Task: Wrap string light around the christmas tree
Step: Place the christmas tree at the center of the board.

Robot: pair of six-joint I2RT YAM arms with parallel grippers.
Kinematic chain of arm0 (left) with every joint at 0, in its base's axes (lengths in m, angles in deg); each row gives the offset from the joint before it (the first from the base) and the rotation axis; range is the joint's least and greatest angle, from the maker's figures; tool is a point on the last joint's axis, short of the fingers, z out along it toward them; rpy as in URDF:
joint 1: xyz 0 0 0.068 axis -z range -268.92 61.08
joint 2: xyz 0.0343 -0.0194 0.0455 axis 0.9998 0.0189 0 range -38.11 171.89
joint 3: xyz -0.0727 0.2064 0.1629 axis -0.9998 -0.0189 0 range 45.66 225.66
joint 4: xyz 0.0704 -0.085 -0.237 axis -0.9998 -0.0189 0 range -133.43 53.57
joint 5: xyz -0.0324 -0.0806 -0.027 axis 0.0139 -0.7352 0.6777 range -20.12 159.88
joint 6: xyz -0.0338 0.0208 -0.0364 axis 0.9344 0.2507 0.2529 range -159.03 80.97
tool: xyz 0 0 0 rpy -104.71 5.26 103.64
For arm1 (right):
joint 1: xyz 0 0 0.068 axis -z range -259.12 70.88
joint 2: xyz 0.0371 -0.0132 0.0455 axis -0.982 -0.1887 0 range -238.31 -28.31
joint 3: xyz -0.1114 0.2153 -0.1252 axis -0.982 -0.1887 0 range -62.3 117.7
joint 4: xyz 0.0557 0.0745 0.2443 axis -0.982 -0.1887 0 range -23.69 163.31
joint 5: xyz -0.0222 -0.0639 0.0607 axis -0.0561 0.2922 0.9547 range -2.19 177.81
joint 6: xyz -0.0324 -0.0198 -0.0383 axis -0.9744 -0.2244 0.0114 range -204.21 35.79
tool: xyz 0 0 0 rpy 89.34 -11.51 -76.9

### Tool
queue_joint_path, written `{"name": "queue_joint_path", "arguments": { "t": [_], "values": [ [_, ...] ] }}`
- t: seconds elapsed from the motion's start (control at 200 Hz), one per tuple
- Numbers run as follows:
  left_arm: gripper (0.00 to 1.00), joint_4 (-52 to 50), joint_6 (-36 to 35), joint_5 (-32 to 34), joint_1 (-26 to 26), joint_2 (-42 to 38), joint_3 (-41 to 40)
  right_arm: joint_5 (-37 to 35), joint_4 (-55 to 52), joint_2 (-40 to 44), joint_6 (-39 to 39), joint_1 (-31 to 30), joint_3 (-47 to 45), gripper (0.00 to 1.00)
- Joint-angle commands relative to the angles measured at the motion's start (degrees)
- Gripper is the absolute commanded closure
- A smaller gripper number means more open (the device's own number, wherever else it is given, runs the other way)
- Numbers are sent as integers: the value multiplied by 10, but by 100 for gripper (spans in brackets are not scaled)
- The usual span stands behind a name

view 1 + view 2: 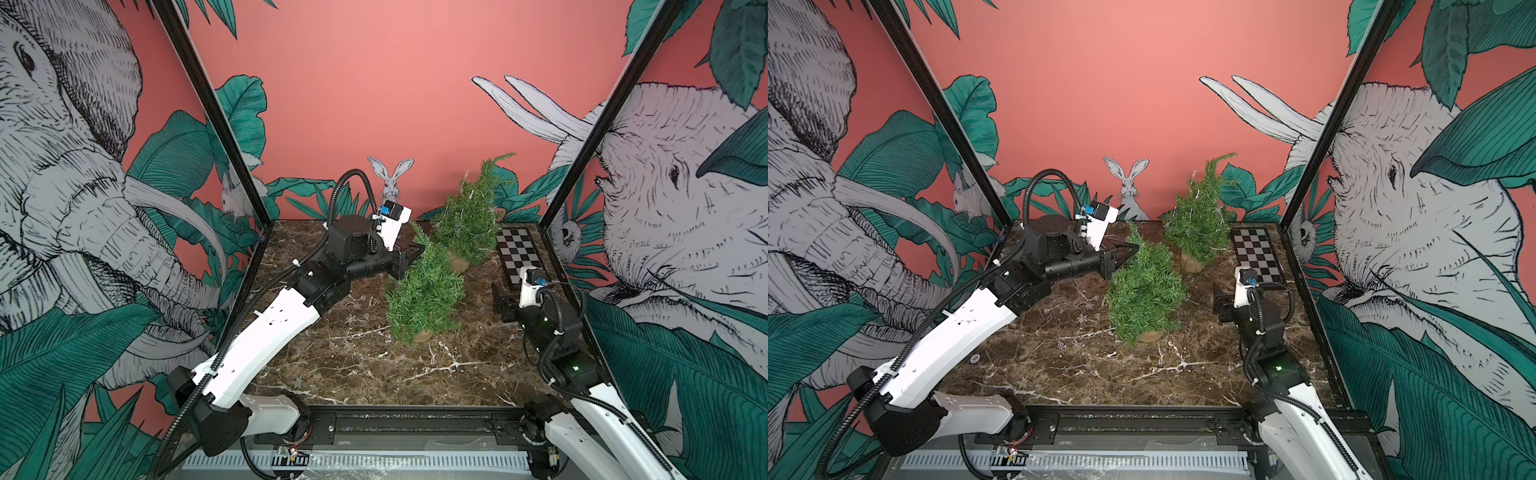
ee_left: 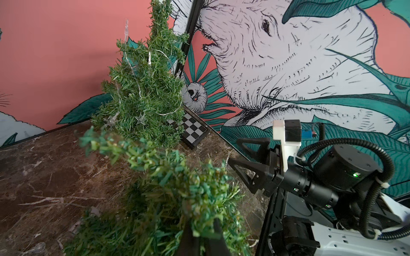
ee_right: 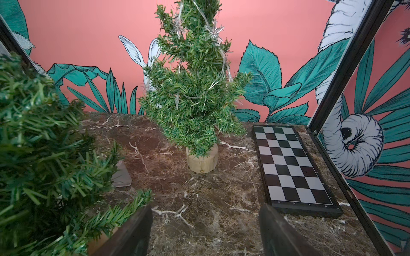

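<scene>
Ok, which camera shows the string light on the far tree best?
Left wrist view: the string light shows down the far tree, wire and star lamps sharp. The right wrist view cuts off the top; in both top views, only faint glints.

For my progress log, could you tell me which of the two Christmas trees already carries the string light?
The rear tree beside the chessboard: a wire of star bulbs drapes its branches. The front tree, at the left pincer, shows none.
</scene>
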Motion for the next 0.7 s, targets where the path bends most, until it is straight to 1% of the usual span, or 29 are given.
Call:
{"name": "queue_joint_path", "arguments": {
  "t": [0.0, 0.035, 0.065, 0.185, 0.29, 0.335, 0.405, 0.525, 0.695],
  "values": [
    [70, 15, -21, 42, 1, -42, -19, 7, 23, 5, 1, -2, -1, 22],
    [61, 9, -25, 54, 1, -49, -23, 9, 24, 4, 3, -2, 0, 22],
    [56, 5, -28, 67, 1, -54, -24, 11, 24, 4, 4, -2, 1, 22],
    [44, -17, -36, 105, 1, -71, -25, 14, 25, 0, 6, -2, 4, 22],
    [30, -52, -43, 121, 1, -81, -5, 14, 26, -5, 9, -2, 10, 22],
    [26, -69, -43, 131, 1, -87, 6, 15, 27, -7, 11, -2, 13, 22],
    [24, -98, -41, 152, 1, -102, 18, 16, 27, -9, 11, -2, 17, 22],
    [23, -146, -31, 206, 1, -148, 14, 16, 23, -11, 12, -2, 24, 22],
    [25, -234, 23, 357, 1, -238, -40, 14, 15, -10, 20, -2, 29, 22]
  ]
}}
